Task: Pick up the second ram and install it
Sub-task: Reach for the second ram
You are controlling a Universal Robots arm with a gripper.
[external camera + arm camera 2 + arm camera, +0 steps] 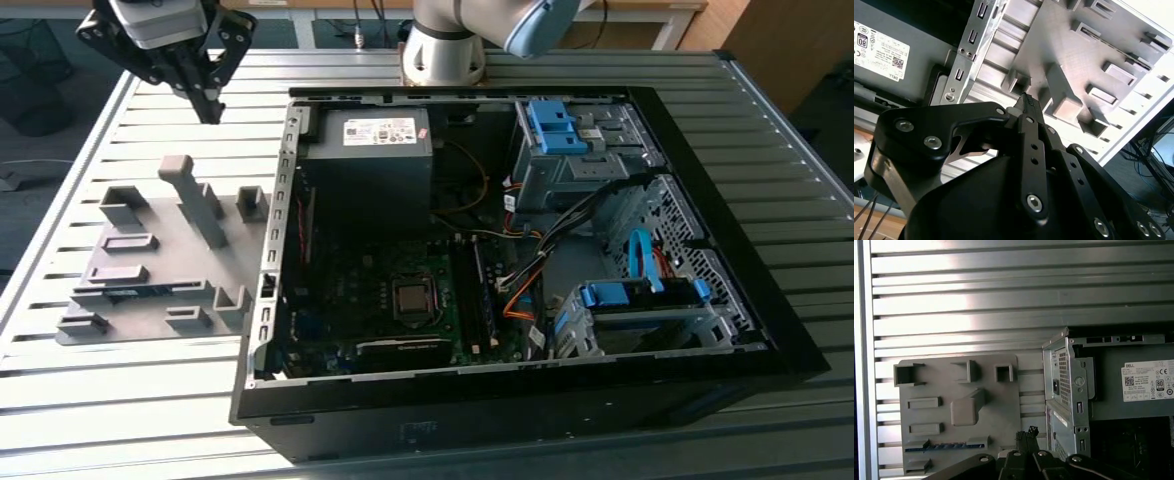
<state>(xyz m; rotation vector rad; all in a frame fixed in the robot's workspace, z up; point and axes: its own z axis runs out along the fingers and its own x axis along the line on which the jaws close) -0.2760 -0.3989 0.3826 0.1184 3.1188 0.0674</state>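
**Second ram sits in its holder, gripper shut and well apart**

The second ram (946, 445), one long thin blue-green circuit-board stick, stands on edge in a slotted grey block. Only its upper edge shows above the slot, so its face and labels cannot be made out. In the exterior view it is a faint bluish line (140, 291) near the front of the holder.

That block is one of at least eight raised grey plastic blocks on a single flat grey holder plate (1004, 405). Part of the plate is covered by the gripper's body in both wrist views. The plate lies on the ribbed silver metal tabletop (954, 290).

The black two-fingered gripper (208, 108) hangs above the tabletop past the far end of the plate, well apart from the ram. Its jaws are clenched tip to tip and empty, as both wrist views show.

Just beside the plate, toward the exterior view's right, lies one open black computer case (534, 425). Inside it are:
- one grey power supply box (367, 170) with a white label
- one green motherboard (400, 330)
- two blue plastic drive carriers (554, 125)

The motherboard's memory slots are too dark to tell what sits in them. The arm's pale base (447, 50) rises behind the case and is cut off at the frame edge.
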